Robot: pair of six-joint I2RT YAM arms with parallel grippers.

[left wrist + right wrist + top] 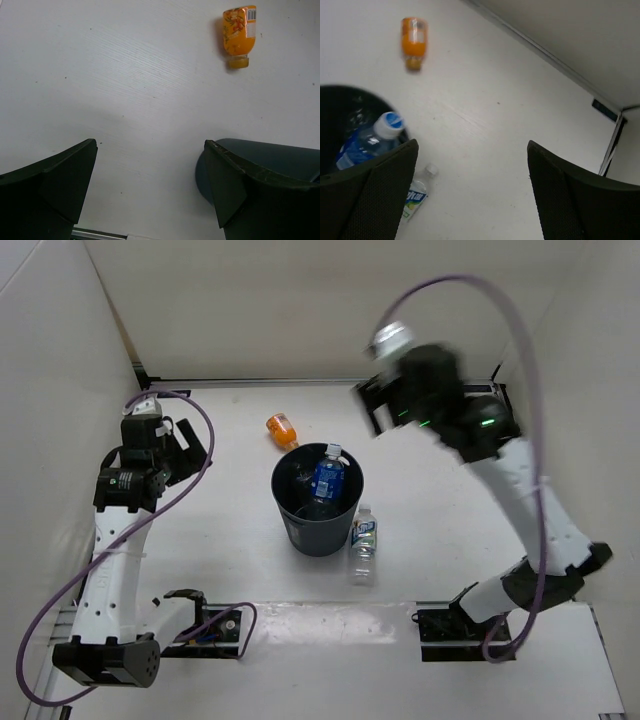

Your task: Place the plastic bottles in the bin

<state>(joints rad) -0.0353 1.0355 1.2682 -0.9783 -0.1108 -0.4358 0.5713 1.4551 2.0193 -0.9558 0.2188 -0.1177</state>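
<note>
**Two bottles outside the bin, both grippers empty**

The round dark bin [317, 525] stands near the middle of the desk. A blue-labelled bottle [328, 476] rests inside it, its white cap leaning against the rim on the side toward the far edge. A white-and-blue-labelled bottle [363, 540] is just beside the bin, on the side toward the near right corner; whether the two touch is unclear. The short orange bottle [283, 430] lies on its side between the bin and the far edge, apart from the bin. The left gripper [188, 448] is held well above the desk near the left edge, fingers spread with nothing between them. The right gripper [372, 405] hangs high toward the far right corner, also spread wide and empty.
</note>
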